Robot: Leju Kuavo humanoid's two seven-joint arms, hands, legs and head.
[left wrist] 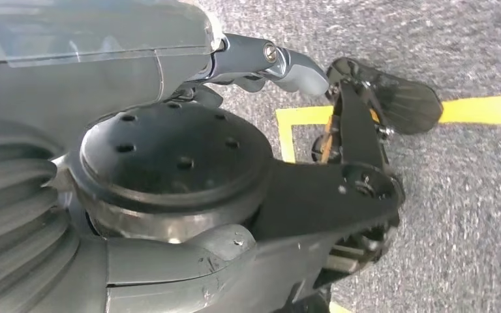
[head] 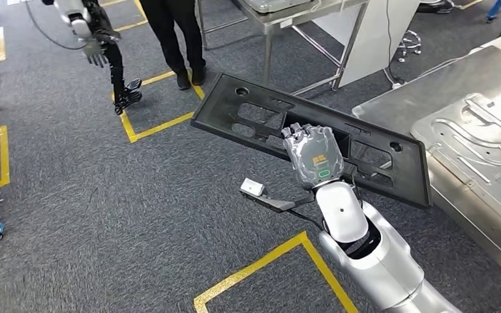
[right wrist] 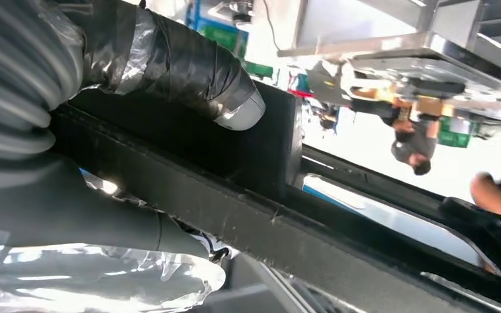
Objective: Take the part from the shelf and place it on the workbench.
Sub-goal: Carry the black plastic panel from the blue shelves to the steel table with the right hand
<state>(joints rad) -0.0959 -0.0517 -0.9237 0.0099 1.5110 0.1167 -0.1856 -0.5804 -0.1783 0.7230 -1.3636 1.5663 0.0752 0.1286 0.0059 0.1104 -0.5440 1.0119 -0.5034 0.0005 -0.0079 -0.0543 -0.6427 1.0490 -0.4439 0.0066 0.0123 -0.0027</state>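
Right hand point(head: 312, 156): fingers wrapped over a bar of the part point(head: 248, 117), gripping it near mid-length.
Part: long black slotted panel, held tilted above the grey floor point(head: 104, 215), one end over the tabletop point(head: 398, 107) edge.
Left hand point(left wrist: 287, 62): hanging above floor; grip state cannot be determined.
Person point(head: 173, 32): standing beyond the part.

Embossed metal sheet point(head: 479, 153) on workbench point(head: 430, 91).

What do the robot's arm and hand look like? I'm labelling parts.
The right arm is glossy silver with a white rounded wrist shell and black joint gaps. The right hand is grey, wrapped in clear plastic, with an orange mark and green oval.
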